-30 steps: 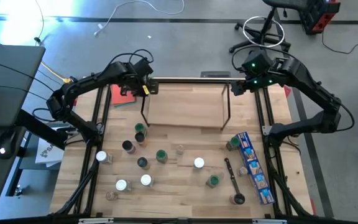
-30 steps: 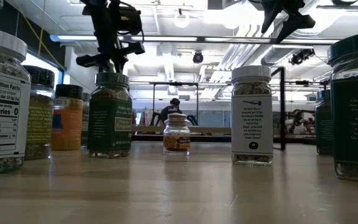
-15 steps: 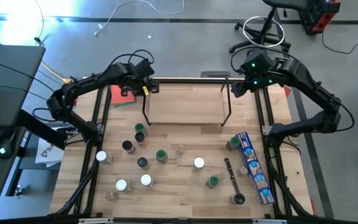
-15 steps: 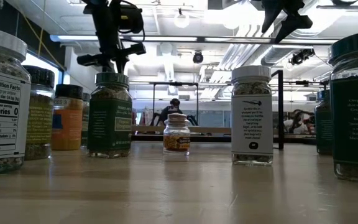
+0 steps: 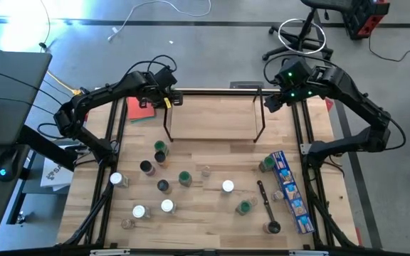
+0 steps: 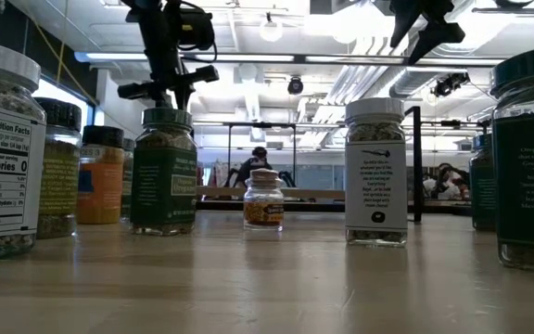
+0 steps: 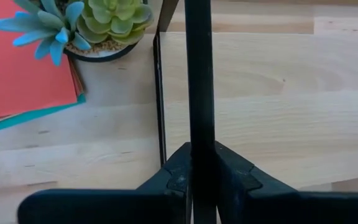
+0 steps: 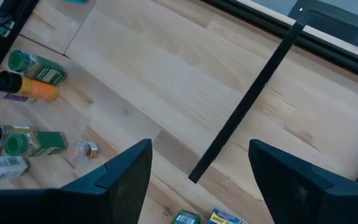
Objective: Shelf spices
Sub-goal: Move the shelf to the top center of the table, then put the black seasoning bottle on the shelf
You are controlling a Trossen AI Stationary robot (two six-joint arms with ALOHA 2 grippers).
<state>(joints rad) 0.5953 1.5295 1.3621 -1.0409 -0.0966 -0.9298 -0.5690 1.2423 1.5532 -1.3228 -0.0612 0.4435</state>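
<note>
The left gripper (image 7: 202, 180) pinches an upright rod of the shelf (image 5: 212, 124), which stands along the tabletop's far edge, long axis running left to right, steps facing the near edge. The right gripper (image 8: 197, 180) hovers spread over the opposite end rod. If one side lets go unevenly, the rack may skew or tip. The spices (image 5: 166, 178) stand scattered nearer the front.

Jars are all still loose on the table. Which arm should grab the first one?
Right. The right gripper hangs open and empty by the shelf. The left gripper is shut on the shelf's black rod, so it's busy.
</note>
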